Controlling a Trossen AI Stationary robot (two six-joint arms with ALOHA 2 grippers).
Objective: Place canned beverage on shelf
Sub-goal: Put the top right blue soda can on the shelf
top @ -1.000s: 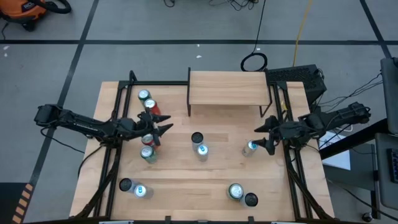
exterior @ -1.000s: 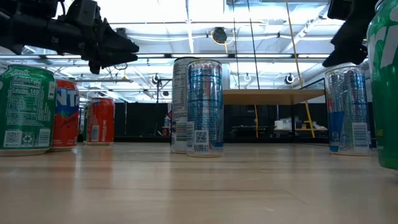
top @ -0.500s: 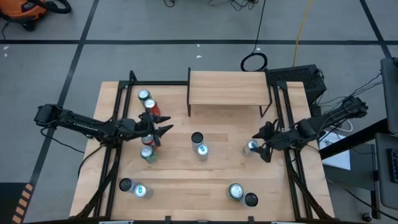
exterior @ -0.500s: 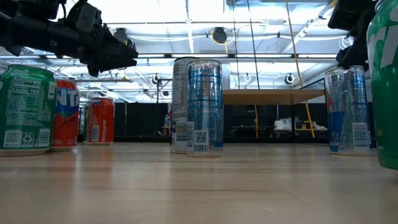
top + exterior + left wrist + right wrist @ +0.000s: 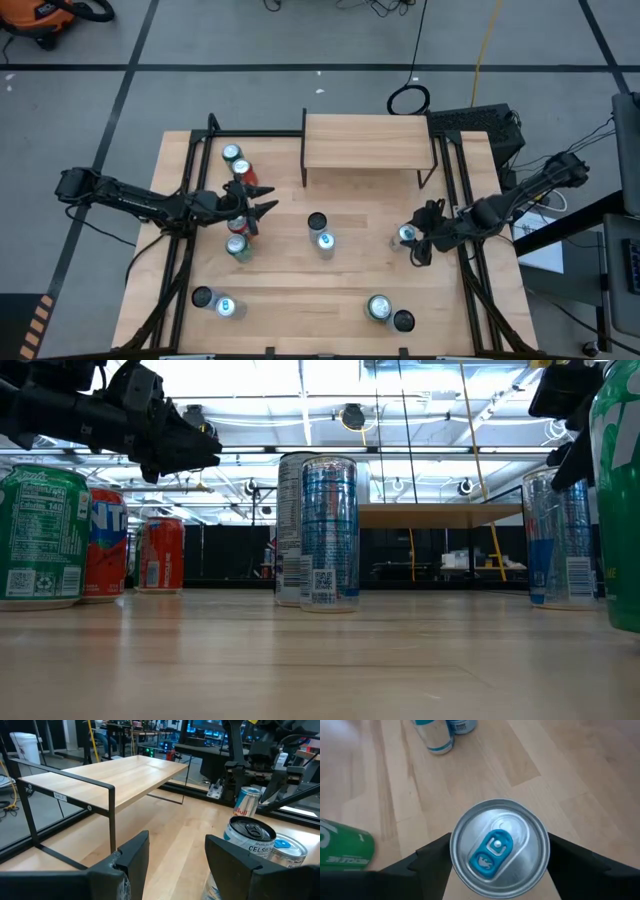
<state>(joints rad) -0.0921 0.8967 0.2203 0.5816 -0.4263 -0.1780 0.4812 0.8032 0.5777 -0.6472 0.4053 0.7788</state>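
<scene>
A slim silver-and-blue can (image 5: 405, 235) stands upright on the table's right side. It also shows in the right wrist view (image 5: 499, 847) and the low view (image 5: 560, 535). My right gripper (image 5: 418, 240) is open and points down over it, one finger on either side of the can's top; I see no touch. The shelf (image 5: 365, 142), a light wood plank on thin black legs, stands at the table's far middle with nothing on it. My left gripper (image 5: 266, 210) is open and empty, held above the cans at the left, facing the shelf (image 5: 110, 775).
Two cans (image 5: 320, 232) stand mid-table. Red and green cans (image 5: 238, 235) stand under my left arm, two more (image 5: 237, 162) near the far left. Pairs of cans stand at the near left (image 5: 215, 302) and near right (image 5: 388, 312). Black frame rails run along both table sides.
My right gripper has moved toward the table's near edge and down, tipping its fingers downward, and now straddles the top of the slim can. The can has stayed where it was.
</scene>
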